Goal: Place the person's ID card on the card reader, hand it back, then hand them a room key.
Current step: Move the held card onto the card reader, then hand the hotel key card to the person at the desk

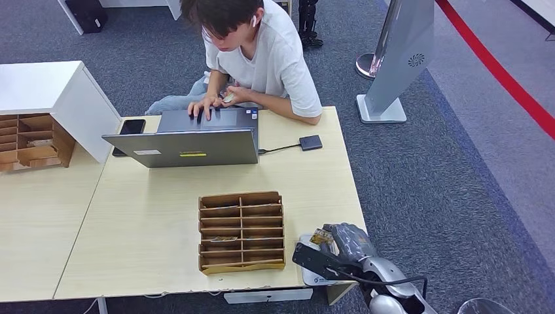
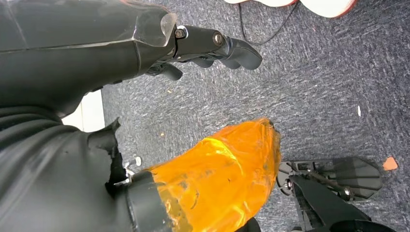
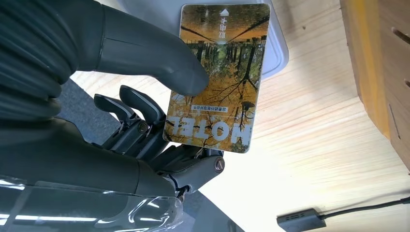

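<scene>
My right hand (image 1: 347,241) hangs over the table's front right corner and pinches a card (image 1: 321,236) between the thumb and the fingers. The card (image 3: 217,72) bears a forest picture and the word HOTEL. It is held just above the white card reader (image 3: 278,48), which lies at the table edge (image 1: 314,280); I cannot tell whether they touch. My left hand (image 2: 159,53) hangs over the grey carpet with nothing in it, its fingers loosely apart. The person (image 1: 262,52) sits across the table, both hands at a laptop (image 1: 190,140).
A wooden card rack (image 1: 241,230) lies just left of the reader. A small black box on a cable (image 1: 311,142) sits right of the laptop and a phone (image 1: 131,127) left of it. Another wooden rack (image 1: 33,140) stands under a white cabinet (image 1: 59,91) at the far left.
</scene>
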Robot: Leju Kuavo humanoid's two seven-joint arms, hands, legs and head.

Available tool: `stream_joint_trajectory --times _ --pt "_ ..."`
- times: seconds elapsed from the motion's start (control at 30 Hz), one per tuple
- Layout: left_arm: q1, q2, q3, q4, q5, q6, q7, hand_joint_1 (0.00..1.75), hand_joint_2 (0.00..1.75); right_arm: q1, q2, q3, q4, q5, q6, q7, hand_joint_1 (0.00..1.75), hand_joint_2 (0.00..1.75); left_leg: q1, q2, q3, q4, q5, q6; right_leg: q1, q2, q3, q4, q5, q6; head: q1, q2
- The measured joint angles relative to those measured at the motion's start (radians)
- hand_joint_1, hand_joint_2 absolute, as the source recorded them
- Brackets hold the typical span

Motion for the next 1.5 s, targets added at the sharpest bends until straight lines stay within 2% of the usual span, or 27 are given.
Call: stream_joint_trajectory --times 0.63,1.5 --pt "-0.004 -0.004 -0.001 0.000 -0.001 -0.003 0.009 0.00 0.00 0.001 0.037 0.003 0.037 0.026 0.016 0.001 1.75 1.75 0.000 0.000 0.000 0.000 0.000 0.000 0.000 0.000 0.000 0.000 0.000 0.000 0.000 0.000" --pt "-0.003 -0.004 -0.001 0.000 0.005 -0.004 0.010 0.00 0.00 0.002 0.048 0.001 0.042 0.063 0.007 0.019 1.75 1.75 0.000 0.000 0.000 0.000 0.000 0.000 0.000 0.000 0.000 0.000 0.000 0.000 0.000 0.000"
